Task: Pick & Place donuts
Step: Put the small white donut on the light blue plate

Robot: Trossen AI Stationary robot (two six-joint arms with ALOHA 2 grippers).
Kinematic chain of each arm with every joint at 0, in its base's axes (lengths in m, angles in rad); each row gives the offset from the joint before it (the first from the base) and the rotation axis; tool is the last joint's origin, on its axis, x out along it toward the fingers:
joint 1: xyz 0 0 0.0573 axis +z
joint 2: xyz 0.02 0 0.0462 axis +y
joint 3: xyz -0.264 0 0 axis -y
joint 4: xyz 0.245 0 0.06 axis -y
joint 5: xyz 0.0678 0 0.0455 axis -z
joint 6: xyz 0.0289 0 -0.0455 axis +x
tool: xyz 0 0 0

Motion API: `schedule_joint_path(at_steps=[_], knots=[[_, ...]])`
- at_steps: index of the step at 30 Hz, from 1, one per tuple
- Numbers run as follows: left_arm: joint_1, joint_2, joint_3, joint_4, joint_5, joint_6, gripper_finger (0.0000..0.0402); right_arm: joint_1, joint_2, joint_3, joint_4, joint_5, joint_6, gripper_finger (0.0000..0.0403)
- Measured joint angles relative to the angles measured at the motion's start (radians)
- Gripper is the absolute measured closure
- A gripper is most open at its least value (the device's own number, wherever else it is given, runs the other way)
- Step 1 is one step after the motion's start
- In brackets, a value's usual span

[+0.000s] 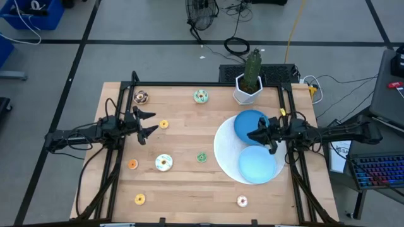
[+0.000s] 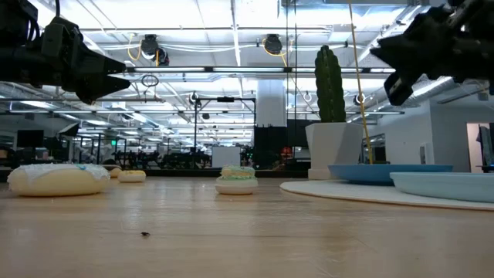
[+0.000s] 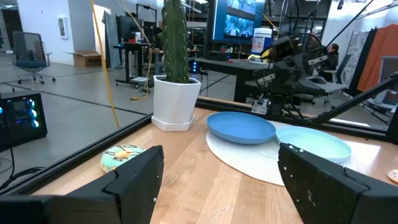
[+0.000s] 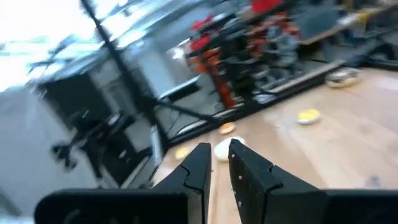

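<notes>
A robotics lab in an open office hall: the wooden bench (image 1: 189, 157) stands on grey floor among loose cables (image 1: 237, 45), with a desk chair (image 3: 28, 53), monitors (image 3: 239, 22) and ceiling strip lights (image 2: 231, 31) beyond.

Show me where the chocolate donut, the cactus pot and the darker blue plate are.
chocolate donut (image 1: 141, 96): high view, its icing.
cactus pot (image 1: 247, 92): high view, white side wall.
darker blue plate (image 1: 247, 122): high view, bare inner surface.

Donuts: choc (image 1: 141, 96), green (image 1: 201, 96), yellow (image 1: 164, 124), dk green (image 1: 201, 157), white w/ blue flecks (image 1: 164, 162), 2 orange (image 1: 132, 164), pink (image 1: 242, 201). Plates: dk blue (image 1: 246, 121), lt blue (image 1: 259, 165). Disc white (image 1: 224, 148). Cactus green (image 1: 253, 68), pot white (image 1: 241, 93). Table pale wood (image 1: 189, 189).
</notes>
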Motion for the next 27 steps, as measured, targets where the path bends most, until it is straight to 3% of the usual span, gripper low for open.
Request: schedule_joint_path(at_steps=[2,5,9,14,20,27], knots=[[0.0,0.0,0.0,0.0,0.0,0.0,0.0092,0.027,0.016,0.045,-0.093,0.02,-0.048,0.0359],[0.0,0.0,0.0,0.0,0.0,0.0,0.0092,0.089,0.062,0.168,-0.3,0.164,-0.14,0.0362],[0.0,0.0,0.0,0.0,0.0,0.0,0.0091,0.221,0.22,0.333,-0.513,0.285,-0.172,0.0362],[0.0,0.0,0.0,0.0,0.0,0.0,0.0091,0.431,0.495,0.545,-0.665,0.264,-0.096,0.0369],[0.0,0.0,0.0,0.0,-0.001,0.0,0.0091,0.627,0.795,0.712,-0.68,0.102,0.036,0.0391],[0.0,0.0,0.0,0.0,-0.001,0.0,0.0091,0.807,1.032,0.863,-0.85,0.162,0.125,0.0402]])
